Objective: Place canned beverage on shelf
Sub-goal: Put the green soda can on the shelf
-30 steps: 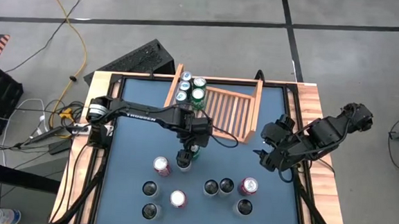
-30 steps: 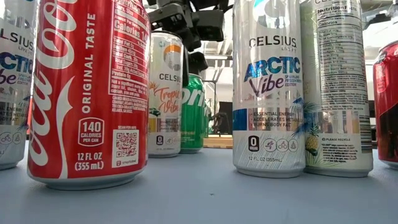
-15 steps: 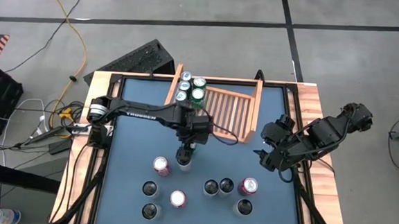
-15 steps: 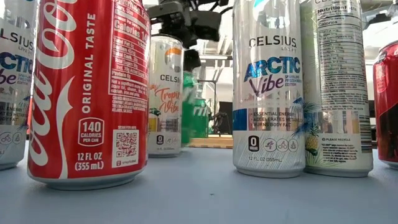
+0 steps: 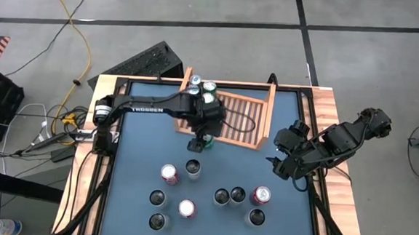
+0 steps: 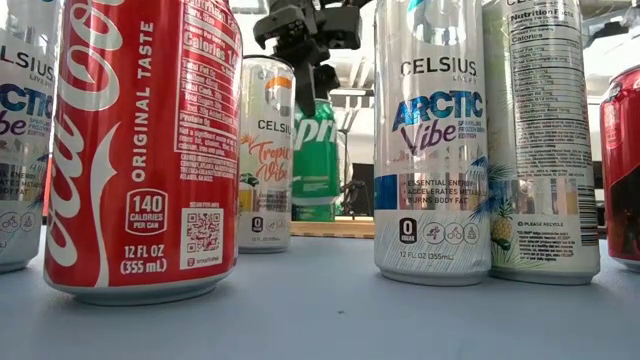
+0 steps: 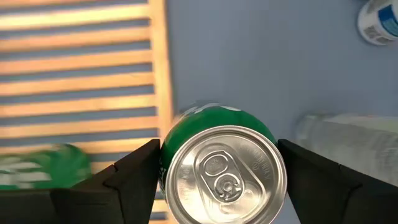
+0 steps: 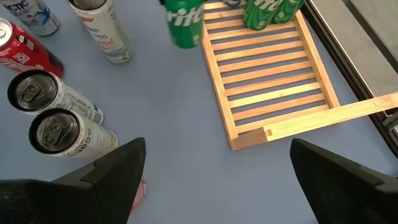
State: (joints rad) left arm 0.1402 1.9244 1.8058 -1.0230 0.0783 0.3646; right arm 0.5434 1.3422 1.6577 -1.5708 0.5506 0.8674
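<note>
Gripping green can [image 7: 219,168], left pincer [image 7: 217,174], seemingly lifted

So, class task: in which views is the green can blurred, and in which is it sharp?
Left wrist view: the green can top is crisp between the left claw fingers, while the shelf slats behind smear. Right wrist view: the can is streaked. Low view: it reads fairly sharp behind the big foreground cans.
</note>
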